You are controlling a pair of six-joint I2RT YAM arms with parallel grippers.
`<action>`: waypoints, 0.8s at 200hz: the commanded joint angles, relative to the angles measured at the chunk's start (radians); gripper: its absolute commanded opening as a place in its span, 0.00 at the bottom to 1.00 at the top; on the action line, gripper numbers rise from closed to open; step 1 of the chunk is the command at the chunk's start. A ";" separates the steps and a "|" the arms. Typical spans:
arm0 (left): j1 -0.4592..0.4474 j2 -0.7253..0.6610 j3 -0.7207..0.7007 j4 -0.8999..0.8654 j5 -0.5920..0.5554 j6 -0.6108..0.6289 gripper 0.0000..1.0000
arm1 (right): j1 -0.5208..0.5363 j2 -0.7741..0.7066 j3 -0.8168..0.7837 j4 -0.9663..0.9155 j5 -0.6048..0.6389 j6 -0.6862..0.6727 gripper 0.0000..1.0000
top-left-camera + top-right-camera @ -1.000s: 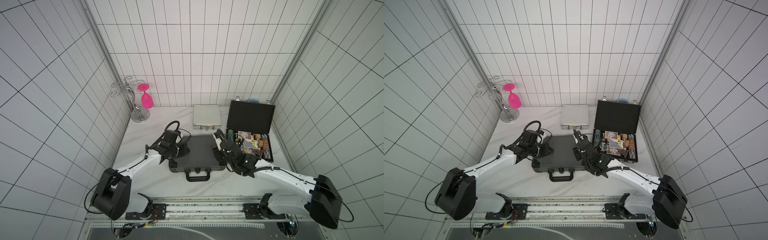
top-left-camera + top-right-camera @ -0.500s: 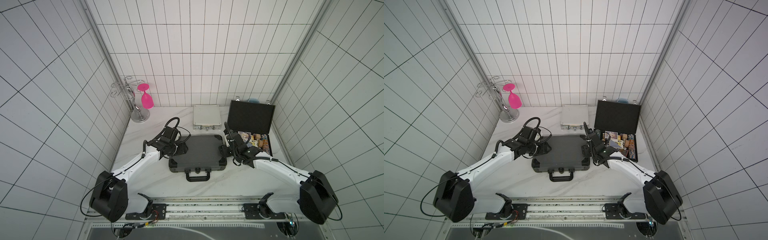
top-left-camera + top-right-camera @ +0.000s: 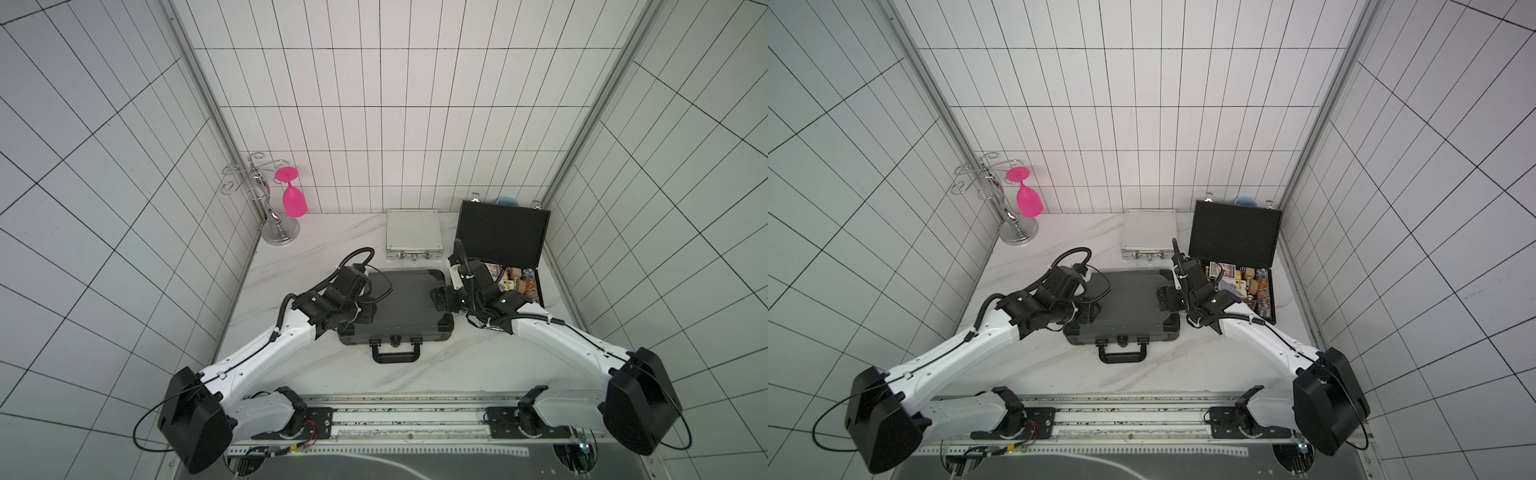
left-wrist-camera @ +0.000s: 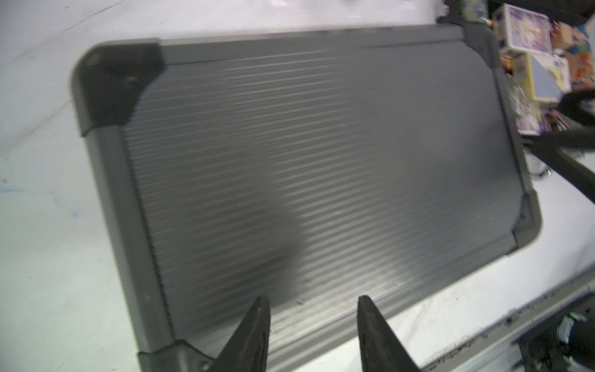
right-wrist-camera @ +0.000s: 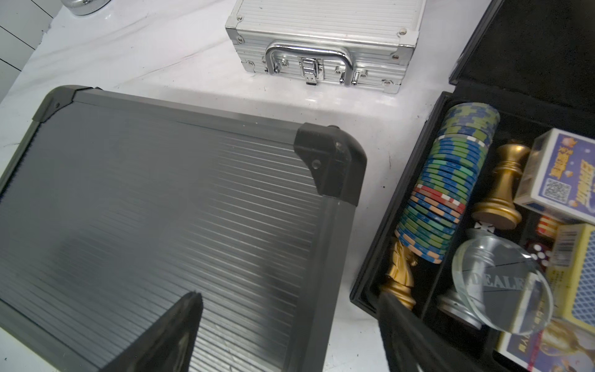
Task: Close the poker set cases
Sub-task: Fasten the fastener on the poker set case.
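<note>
The wide dark grey case (image 3: 395,307) (image 3: 1125,303) lies shut in the middle, handle toward the front. My left gripper (image 4: 312,301) (image 3: 368,318) is open over its left part, nothing between the fingers. My right gripper (image 5: 289,296) (image 3: 438,301) is open wide and straddles its right edge, holding nothing. The small silver case (image 3: 412,232) (image 5: 325,32) sits shut at the back. The black case (image 3: 500,235) (image 3: 1233,232) at the right stands open, lid upright. Its tray shows chips (image 5: 450,180), card boxes and chess pieces.
A chrome glass rack (image 3: 270,208) with a hanging pink glass (image 3: 293,199) stands in the back left corner. A pale blue object (image 3: 507,200) peeks from behind the black lid. Tiled walls close three sides. The arms' rail (image 3: 395,415) runs along the front.
Both grippers have opened, the left from shut and the right wider. The right wrist has shifted toward the black case. The grey case has lain shut throughout.
</note>
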State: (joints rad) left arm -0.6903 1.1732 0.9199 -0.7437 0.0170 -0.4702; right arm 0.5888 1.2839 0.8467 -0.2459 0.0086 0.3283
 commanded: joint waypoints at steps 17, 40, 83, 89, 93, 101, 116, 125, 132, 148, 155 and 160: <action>-0.090 -0.037 -0.083 -0.057 -0.058 0.028 0.57 | -0.019 0.017 0.070 -0.004 0.000 -0.011 0.88; -0.138 -0.013 -0.084 -0.059 -0.065 0.039 0.63 | -0.038 0.019 0.061 -0.004 -0.010 0.003 0.89; -0.238 0.067 -0.073 -0.047 -0.104 0.030 0.65 | -0.060 -0.008 0.037 0.003 -0.039 0.012 0.89; -0.252 0.077 -0.068 -0.049 -0.121 0.029 0.65 | -0.061 -0.012 0.031 0.008 -0.046 0.012 0.88; -0.259 0.086 -0.066 -0.050 -0.135 0.028 0.65 | -0.062 -0.012 0.029 0.009 -0.048 0.012 0.88; -0.272 0.103 -0.064 -0.056 -0.152 0.028 0.66 | -0.061 -0.014 0.025 0.012 -0.047 0.012 0.88; -0.281 0.123 -0.064 -0.056 -0.187 0.014 0.66 | -0.063 -0.012 0.017 0.017 -0.047 0.014 0.88; -0.281 0.132 -0.062 -0.043 -0.194 0.014 0.67 | -0.063 -0.008 0.017 0.022 -0.053 0.016 0.88; -0.281 0.141 -0.054 -0.035 -0.202 0.014 0.68 | -0.063 -0.007 0.017 0.024 -0.058 0.018 0.88; -0.283 0.166 -0.024 -0.035 -0.240 -0.001 0.68 | -0.063 -0.008 0.018 0.027 -0.059 0.023 0.88; -0.285 0.169 -0.015 -0.036 -0.259 -0.011 0.68 | -0.064 -0.010 0.016 0.029 -0.059 0.023 0.88; -0.285 0.170 -0.009 -0.038 -0.268 -0.019 0.68 | -0.063 -0.013 0.015 0.031 -0.059 0.023 0.88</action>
State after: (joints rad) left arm -0.9775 1.3289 0.8558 -0.8101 -0.1284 -0.4610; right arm 0.5362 1.2926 0.8467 -0.2344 -0.0383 0.3351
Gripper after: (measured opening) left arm 0.677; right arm 0.883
